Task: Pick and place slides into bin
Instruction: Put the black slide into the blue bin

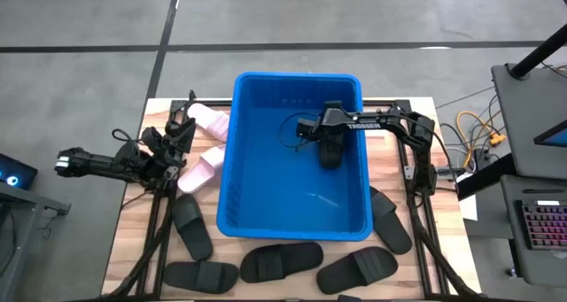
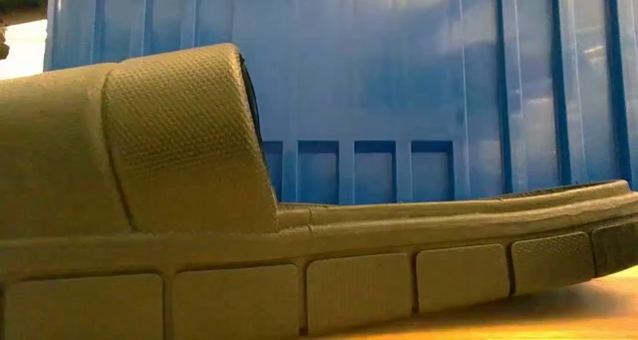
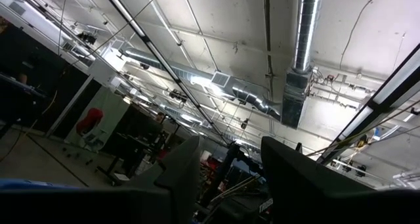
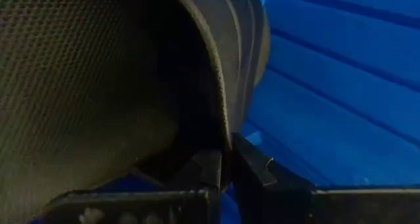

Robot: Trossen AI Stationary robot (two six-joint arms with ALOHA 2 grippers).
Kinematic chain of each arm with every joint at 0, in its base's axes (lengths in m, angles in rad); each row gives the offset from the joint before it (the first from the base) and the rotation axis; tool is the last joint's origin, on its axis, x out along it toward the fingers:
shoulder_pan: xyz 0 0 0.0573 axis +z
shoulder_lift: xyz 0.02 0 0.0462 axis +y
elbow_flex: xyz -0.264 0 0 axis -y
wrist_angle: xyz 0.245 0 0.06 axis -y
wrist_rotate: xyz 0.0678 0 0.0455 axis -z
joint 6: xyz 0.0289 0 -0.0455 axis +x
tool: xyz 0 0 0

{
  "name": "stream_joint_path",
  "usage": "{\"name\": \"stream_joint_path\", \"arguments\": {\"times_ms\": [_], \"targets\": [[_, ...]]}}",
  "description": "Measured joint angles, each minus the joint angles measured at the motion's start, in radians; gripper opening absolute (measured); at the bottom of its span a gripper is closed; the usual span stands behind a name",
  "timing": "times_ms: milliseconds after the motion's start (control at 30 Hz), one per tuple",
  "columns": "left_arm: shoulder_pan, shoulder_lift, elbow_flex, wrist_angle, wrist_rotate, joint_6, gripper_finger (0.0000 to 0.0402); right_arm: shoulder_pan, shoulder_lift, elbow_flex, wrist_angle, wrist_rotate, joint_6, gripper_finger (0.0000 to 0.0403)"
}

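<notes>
The bin [image 1: 234, 151] is smooth, glossy blue plastic with moulded ribs. The black slide [image 2: 249, 270] nearest the low camera is matt, rubbery, its strap finely pebbled. The tabletop [image 1: 133, 236] is pale, grained wood with a smooth finish.

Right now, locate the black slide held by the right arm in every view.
High view: black ribbed slide hangs over the bright-blue plastic bin, mid-right.
Low view: not identifiable; another slide lies before the bin wall.
Left wrist view: absent.
Right wrist view: fills upper left, pinched by fingers.
Shared landmark: the bin.
</notes>
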Motion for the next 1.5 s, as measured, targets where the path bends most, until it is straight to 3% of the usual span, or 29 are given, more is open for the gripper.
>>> {"name": "stream_joint_path", "arguments": {"times_ms": [300,533,900,1167,1500], "targets": [[0.000,0.000,0.000,0.000,0.000,-0.001,0.0148,-0.002,-0.002,-0.024,0.017,-0.003,0.011,0.0013],[0.000,0.000,-0.002,0.000,0.000,-0.003,0.0148,-0.005,-0.003,-0.010,0.012,-0.088,-0.012,0.0026],[0.000,0.000,-0.005,0.001,0.000,-0.003,0.0148,-0.028,-0.007,-0.009,-0.007,-0.094,0.033,0.0170],[0.000,0.000,-0.011,0.001,0.000,-0.005,0.0148,-0.025,-0.008,0.050,-0.176,-0.115,0.178,0.0273],[0.000,0.000,-0.011,0.001,0.000,-0.005,0.0148,-0.008,-0.028,0.146,-0.209,-0.245,0.232,0.0312]]}}
